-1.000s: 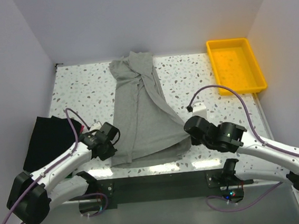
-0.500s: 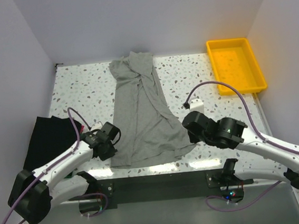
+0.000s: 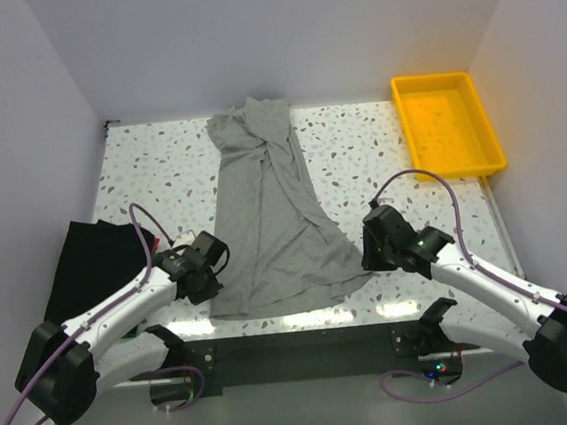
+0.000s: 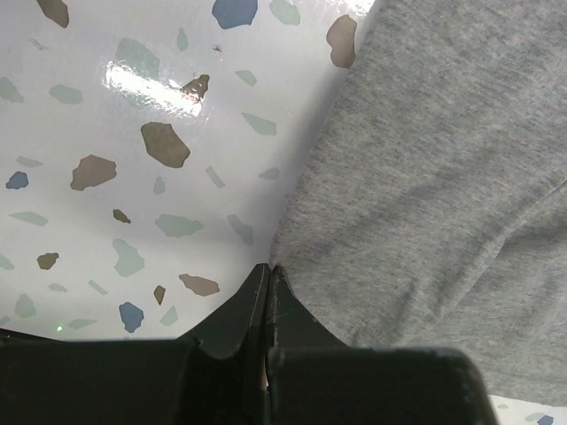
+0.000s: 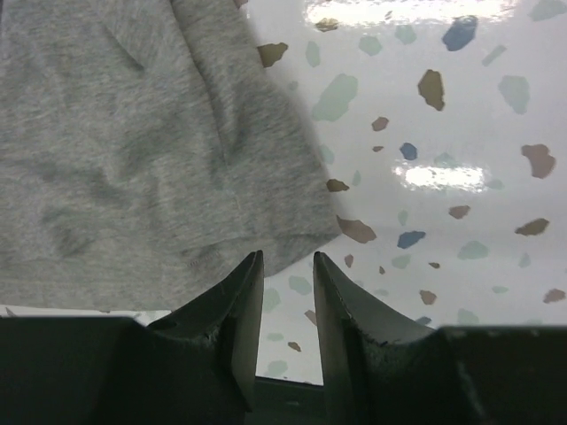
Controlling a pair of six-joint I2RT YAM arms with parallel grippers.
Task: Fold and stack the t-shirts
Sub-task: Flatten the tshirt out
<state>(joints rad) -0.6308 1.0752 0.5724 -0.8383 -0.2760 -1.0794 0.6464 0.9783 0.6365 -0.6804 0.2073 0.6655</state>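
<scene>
The heather-grey t-shirt (image 3: pixel 270 224) lies lengthwise down the middle of the speckled table (image 3: pixel 357 145), collar end bunched at the far edge and hem near the arms. The left gripper (image 3: pixel 217 277) is pinched together on the hem's left edge (image 4: pixel 301 239). The right gripper (image 3: pixel 368 255) has come down by the hem's right corner (image 5: pixel 292 226) since 1 second ago and now stands parted and empty just beside it. 1 folded black t-shirt (image 3: pixel 92 261) sits at the left edge, and the yellow tray (image 3: pixel 431 80) is far right.
</scene>
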